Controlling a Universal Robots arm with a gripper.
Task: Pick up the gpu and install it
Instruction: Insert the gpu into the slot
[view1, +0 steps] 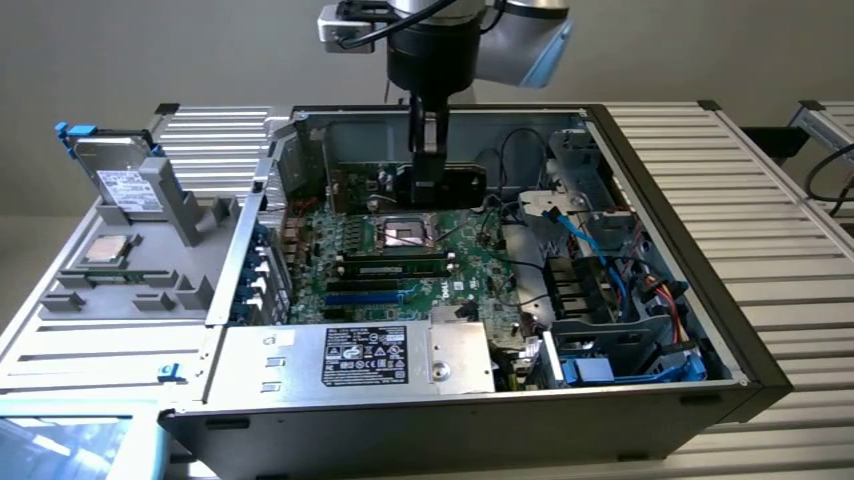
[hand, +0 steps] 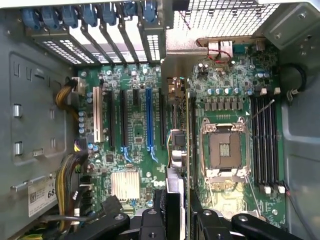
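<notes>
Grey wall backs a ribbed metal table (view1: 787, 180) on which an open computer case (view1: 747, 385) lies. Inside the case the graphics card (view1: 461, 186) (hand: 176, 170) stands on edge, clamped between the fingers of the gripper (view1: 430, 188) (hand: 178, 216), which reaches straight down from the arm. Seen from the wrist, the card runs edge-on away from the gripper tips over the green motherboard (view1: 481, 240) (hand: 135, 150). I cannot tell whether its lower edge touches the board. Just to one side of the gripped card lies a long blue slot (hand: 149, 120), and to the other side the open processor socket (view1: 404, 233) (hand: 223, 147). In the exterior view the socket sits just below the gripper, with a dark memory stick (view1: 390, 267) a little nearer the camera. A silver power supply box (view1: 367, 355) lies well apart from the gripper at the case's near edge. A hard drive (view1: 123, 180) rests on a grey rack outside the case, far toward the exterior view's left.
</notes>
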